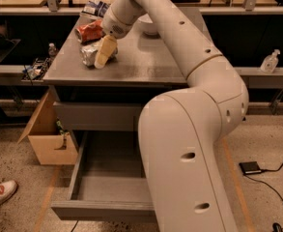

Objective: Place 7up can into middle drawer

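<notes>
The cream-white two-finger gripper [102, 57] hangs low over the left rear part of the grey metal bench [150, 67], right at the small dented silvery-white 7up can with green markings [87, 55], which lies on the bench top. Whether the gripper has closed on the can I cannot tell. An orange-red can [89, 31] lies just behind it, and a white bowl [148, 26] sits further right. Below, the wide dark-grey middle drawer [102, 210] stands pulled out, its inside bare, under the shut upper drawer front [97, 116].

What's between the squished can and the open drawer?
The cabinet's closed drawer front, in the camera view. The gripper hangs right at the 7up can on top.
</notes>
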`<state>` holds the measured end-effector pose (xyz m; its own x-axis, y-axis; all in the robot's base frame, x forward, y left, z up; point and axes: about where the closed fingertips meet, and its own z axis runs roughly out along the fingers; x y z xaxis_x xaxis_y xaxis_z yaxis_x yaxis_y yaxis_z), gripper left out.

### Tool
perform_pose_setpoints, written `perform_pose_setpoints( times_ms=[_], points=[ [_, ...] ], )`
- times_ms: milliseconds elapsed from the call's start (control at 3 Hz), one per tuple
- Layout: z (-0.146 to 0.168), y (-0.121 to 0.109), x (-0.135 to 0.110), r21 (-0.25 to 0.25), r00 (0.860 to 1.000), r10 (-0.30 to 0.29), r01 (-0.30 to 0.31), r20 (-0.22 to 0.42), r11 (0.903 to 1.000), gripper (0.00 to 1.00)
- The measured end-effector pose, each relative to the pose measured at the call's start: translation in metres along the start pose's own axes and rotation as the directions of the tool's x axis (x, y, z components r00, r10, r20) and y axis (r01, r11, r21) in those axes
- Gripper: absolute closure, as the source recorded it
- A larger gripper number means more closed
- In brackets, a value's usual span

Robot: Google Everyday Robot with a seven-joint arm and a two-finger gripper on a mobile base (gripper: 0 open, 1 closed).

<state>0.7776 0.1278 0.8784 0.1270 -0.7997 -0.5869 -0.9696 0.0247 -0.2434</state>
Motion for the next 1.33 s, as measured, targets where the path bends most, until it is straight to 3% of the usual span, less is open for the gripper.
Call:
perform_pose_setpoints(
  times_ms=[333,667,1000,1333],
  points=[
    [0.0116,0.001,-0.0023,-0.025,1.0,-0.008,0.008,-0.005,0.9997,0.0],
    [0.0198,0.0024,-0.0051,-0.045,1.0,-0.018,0.018,-0.007,0.9988,0.18],
    [0.0214,0.0029,-0.003,-0.056,1.0,-0.009,0.008,-0.009,0.9984,0.49],
    [0.0204,0.0034,-0.0003,-0.06,1.0,0.0,0.0,-0.011,0.9982,0.72]
  ],
)
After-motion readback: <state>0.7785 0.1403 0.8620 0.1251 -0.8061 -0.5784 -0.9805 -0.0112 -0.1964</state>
